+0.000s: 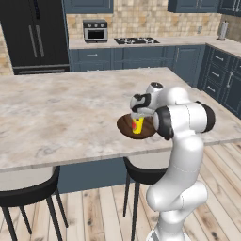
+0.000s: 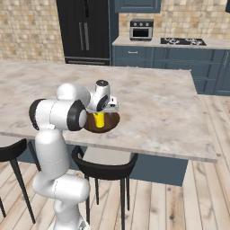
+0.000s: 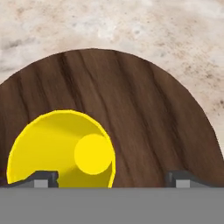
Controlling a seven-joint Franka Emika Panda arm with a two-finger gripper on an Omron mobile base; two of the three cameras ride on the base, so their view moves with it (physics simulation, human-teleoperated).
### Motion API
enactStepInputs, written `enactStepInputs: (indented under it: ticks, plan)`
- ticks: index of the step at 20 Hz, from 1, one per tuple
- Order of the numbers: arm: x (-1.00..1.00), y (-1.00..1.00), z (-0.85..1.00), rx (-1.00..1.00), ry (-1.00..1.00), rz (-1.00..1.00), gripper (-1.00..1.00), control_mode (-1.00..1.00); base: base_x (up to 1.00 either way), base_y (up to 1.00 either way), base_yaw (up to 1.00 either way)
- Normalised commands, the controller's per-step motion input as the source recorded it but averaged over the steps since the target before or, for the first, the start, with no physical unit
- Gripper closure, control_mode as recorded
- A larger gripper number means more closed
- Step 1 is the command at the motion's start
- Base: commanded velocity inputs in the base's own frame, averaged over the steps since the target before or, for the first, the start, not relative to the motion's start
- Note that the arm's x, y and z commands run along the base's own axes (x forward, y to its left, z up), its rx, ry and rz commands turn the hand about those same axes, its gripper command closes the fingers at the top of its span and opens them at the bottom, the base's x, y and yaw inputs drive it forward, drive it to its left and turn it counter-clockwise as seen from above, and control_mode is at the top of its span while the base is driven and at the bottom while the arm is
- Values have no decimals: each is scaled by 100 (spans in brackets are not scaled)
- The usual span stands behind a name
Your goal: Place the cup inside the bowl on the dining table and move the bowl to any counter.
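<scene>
Cup (image 3: pixel 61 151) stands inside the bowl (image 3: pixel 144 113), the end effector (image 3: pixel 111 178) wide above it; lift straight clear, then grip the bowl's rim firmly.

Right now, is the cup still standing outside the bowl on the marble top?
No, the cup sits inside the bowl.

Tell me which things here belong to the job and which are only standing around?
Belonging to the job:
cup, standing in the bowl
bowl
dining table
counter
gripper, open

Only standing around:
stools
fridge
small oven
</scene>
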Motion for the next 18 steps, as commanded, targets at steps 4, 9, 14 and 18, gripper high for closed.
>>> enactStepInputs:
  ticks: [4, 9, 14, 18]
  plan:
    - [0, -1, 30, 0, -1, 0, -100, -100, 0, 0, 0]
    - [0, -2, 39, 0, 0, 0, -100, -100, 0, 0, 0]
    - [-5, -29, 26, 0, 0, -5, -100, -100, 0, 0, 0]
    - [-14, -39, 10, 0, 0, -10, -100, -100, 0, 0, 0]
